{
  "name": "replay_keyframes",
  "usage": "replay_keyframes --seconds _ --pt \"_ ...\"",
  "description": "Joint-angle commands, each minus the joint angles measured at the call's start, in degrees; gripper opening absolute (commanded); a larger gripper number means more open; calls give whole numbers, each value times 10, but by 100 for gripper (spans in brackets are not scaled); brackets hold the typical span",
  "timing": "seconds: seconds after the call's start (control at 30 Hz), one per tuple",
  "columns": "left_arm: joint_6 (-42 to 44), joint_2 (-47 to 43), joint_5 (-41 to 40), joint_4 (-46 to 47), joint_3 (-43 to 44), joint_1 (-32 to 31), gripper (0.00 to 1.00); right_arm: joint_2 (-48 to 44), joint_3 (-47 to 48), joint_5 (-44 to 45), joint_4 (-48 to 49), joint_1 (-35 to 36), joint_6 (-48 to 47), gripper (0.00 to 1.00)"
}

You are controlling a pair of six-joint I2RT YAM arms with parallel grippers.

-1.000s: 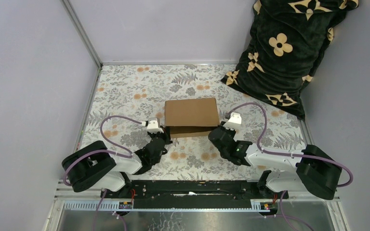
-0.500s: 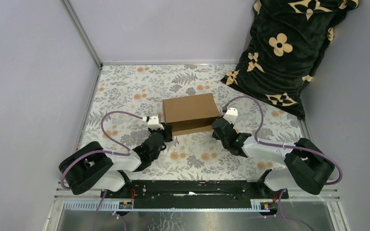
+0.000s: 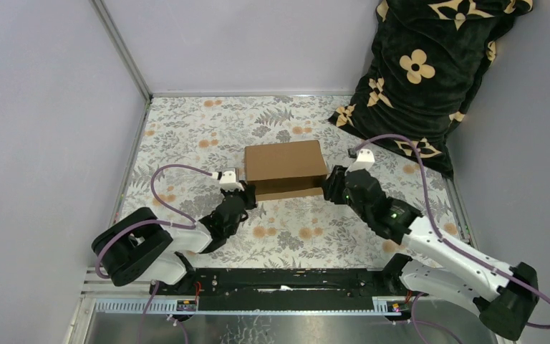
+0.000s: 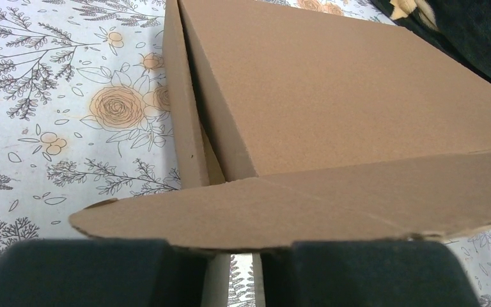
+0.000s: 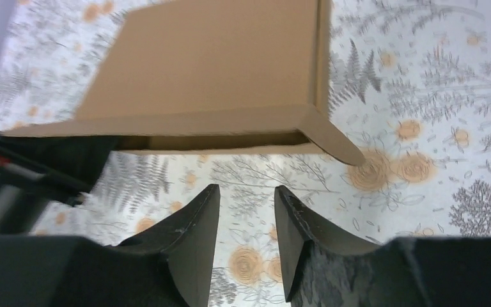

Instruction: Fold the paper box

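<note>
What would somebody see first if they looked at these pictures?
Probably the brown paper box in the middle of the flowery table, with the left gripper and right gripper at its near corners. Then the black cushion with tan flowers, far right.

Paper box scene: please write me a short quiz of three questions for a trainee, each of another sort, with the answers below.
1. True or false: the right gripper is shut on the paper box.
2. What leans in the far right corner of the table? A) a dark cushion with tan flowers B) a roll of tape C) a second box
3. Fill in: in the top view, the ____ gripper is at the box's near left corner.

Key
1. False: its fingers stand apart with only the table's floral surface between them, and the box lies beyond the tips.
2. A.
3. Left: the left gripper.
</note>
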Motion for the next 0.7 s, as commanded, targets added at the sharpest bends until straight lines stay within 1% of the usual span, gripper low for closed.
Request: replay_keyframes --seconds 0.0,0.07,0.17,0.3,0.43,0.53,0.6,0.67 --pt "7 29 -2 -44 0 6 21 -22 97 -40 -92 -3 -33 47" --pt "9 31 -4 -41 0 5 21 2 142 -35 -98 -3 -47 50" --pt "13 25 -5 -37 -1 5 21 84 199 -29 -89 -4 -69 52" --pt "18 2 -5 -58 1 5 22 203 270 -51 -67 -12 -75 54" --pt "24 -26 -4 -74 -3 5 26 288 311 -87 -40 -29 -72 55" --pt "31 -44 -3 -89 -3 5 32 335 333 -118 -37 -43 -72 55" --pt "36 -55 4 -90 -7 6 40 351 342 -128 -43 -44 -71 55" --pt "38 -65 10 -81 -14 8 47 354 330 -141 -31 -44 -67 55"
